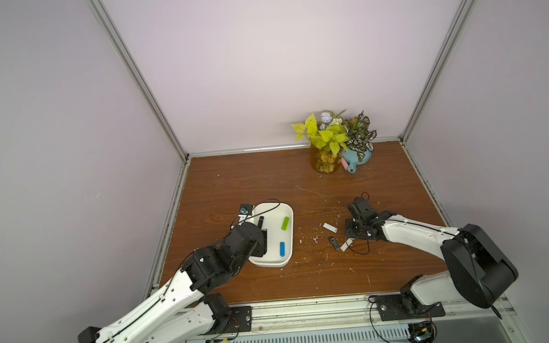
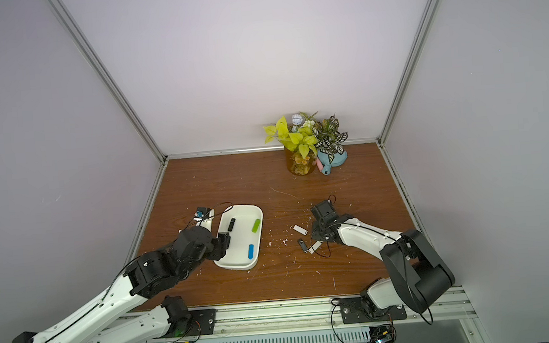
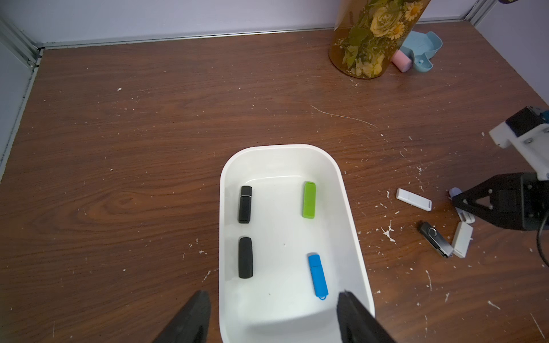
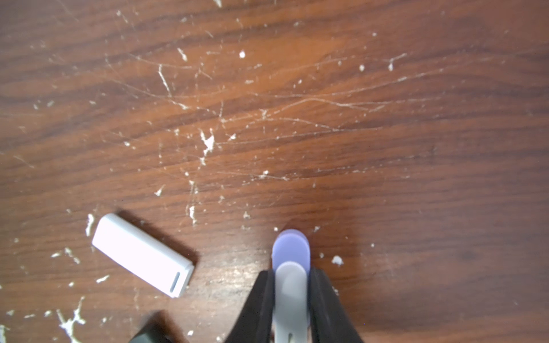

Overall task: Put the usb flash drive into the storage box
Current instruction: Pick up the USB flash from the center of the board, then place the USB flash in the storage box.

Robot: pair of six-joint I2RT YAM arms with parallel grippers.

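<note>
The storage box is a shallow white tray left of centre, seen in both top views and in the left wrist view. In it lie two black drives, a green drive and a blue drive. My left gripper stands open over the box's near end, holding nothing. My right gripper is shut on a white usb flash drive with a lavender tip, low over the wood. In a top view the right wrist hides that grip.
Three more drives lie on the table by the right gripper: a white one, a black swivel one and another white one. An amber glass vase and a blue pot stand at the back. Walls close three sides.
</note>
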